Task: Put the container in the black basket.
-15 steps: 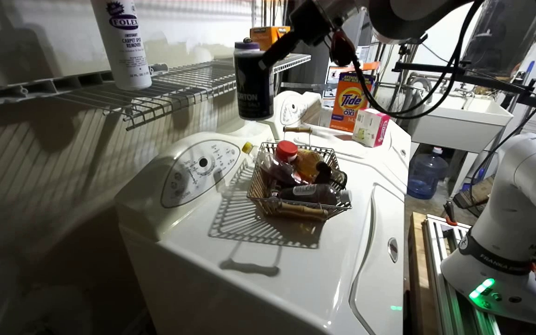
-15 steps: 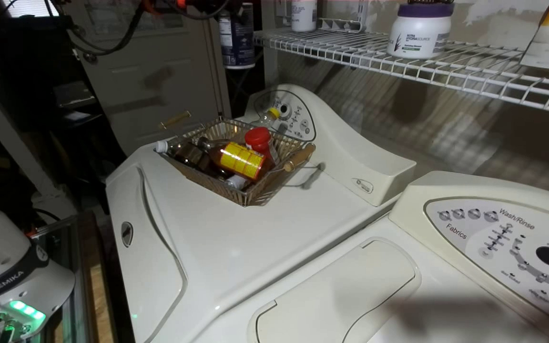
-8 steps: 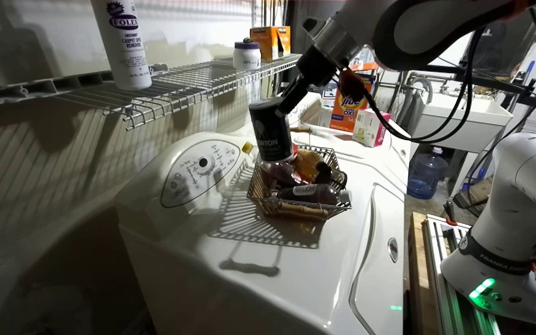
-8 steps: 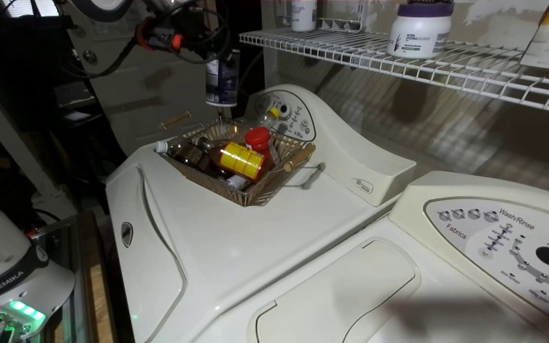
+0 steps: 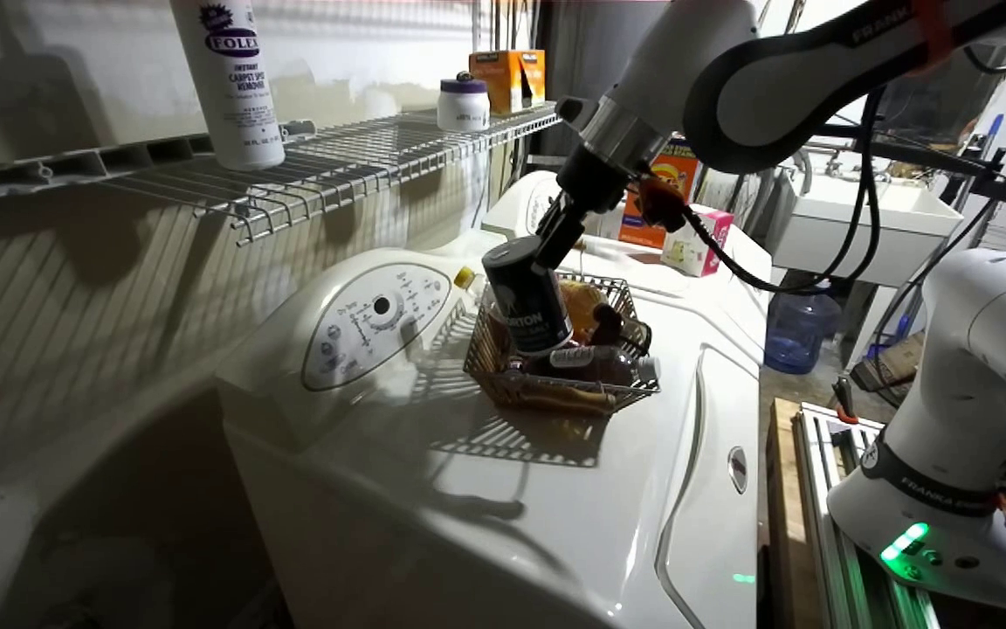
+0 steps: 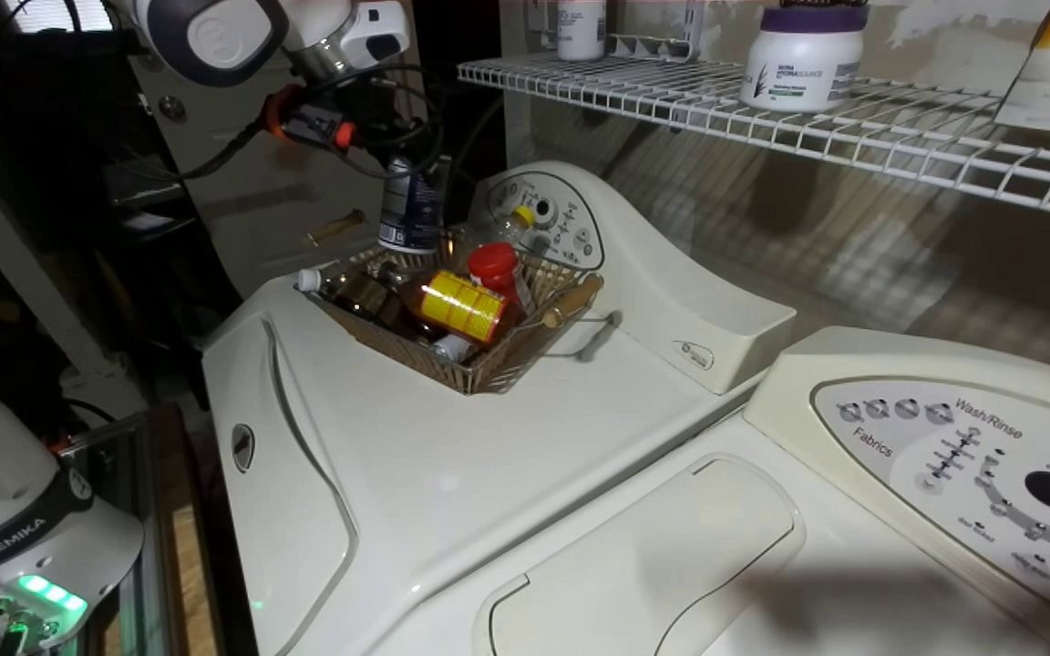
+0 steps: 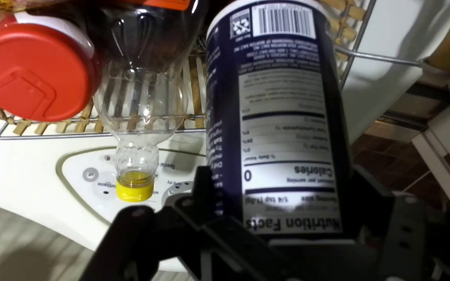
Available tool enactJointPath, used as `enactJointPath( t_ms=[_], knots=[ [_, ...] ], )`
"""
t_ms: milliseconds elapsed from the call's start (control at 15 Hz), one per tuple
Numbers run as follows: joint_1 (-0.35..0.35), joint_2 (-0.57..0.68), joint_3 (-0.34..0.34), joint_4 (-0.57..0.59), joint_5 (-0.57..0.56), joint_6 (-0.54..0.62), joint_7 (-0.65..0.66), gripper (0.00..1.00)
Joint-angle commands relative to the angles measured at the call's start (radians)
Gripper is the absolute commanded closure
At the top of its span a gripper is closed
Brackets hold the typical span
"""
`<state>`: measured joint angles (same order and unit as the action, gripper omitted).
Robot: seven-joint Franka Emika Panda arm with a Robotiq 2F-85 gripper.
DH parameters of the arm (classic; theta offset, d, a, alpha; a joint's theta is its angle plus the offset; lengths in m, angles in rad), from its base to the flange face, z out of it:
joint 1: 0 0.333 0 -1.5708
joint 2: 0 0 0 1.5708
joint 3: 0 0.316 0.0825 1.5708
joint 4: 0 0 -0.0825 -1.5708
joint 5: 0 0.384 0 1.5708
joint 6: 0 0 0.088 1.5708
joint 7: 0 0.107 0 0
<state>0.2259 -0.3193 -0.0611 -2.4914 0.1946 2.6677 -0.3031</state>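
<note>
Gripper [image 7: 281, 191]: it is closed around the upper part of the container [image 5: 527, 297]; I think this leaves the bottom end free to enter first.
Container: it looks tilted, top leaning to the back edge of the white machine [image 6: 397, 456], which serves here as desk. Its bottom is at the mouth of the basket [image 6: 406, 357]; if it touches the bottles [image 5: 595, 365] inside, I cannot tell.
Basket: it stands between back edge and front edge, away from the corners, probably for easy reach from above.
Bottles: they lie crowded, so the free place seems small. Perhaps for this reason the container is aimed toward the side edge far from the second machine [image 6: 634, 565].
Yellow-cap bottle [image 7: 143, 93]: it leans out over the basket's side toward the back edge, likely too long to lie flat.
</note>
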Motion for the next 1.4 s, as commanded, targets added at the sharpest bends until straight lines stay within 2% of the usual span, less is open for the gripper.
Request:
enactJointPath(
  t_ms=[0, 333, 400, 533, 1067, 1333],
  knots=[
    [0.012, 0.044, -0.001, 0.016, 0.042, 0.005, -0.037, 0.38],
    [-0.004, 0.101, 0.033, 0.023, 0.021, 0.021, -0.01, 0.38],
    [-0.016, 0.105, 0.046, 0.027, 0.003, 0.033, 0.022, 0.03],
    [-0.027, 0.099, 0.055, 0.028, -0.01, 0.035, 0.039, 0.0],
    [-0.062, 0.065, 0.089, 0.047, -0.055, 0.021, 0.109, 0.0],
    [-0.082, 0.0, 0.1, 0.073, -0.093, -0.107, 0.151, 0.0]
  ],
)
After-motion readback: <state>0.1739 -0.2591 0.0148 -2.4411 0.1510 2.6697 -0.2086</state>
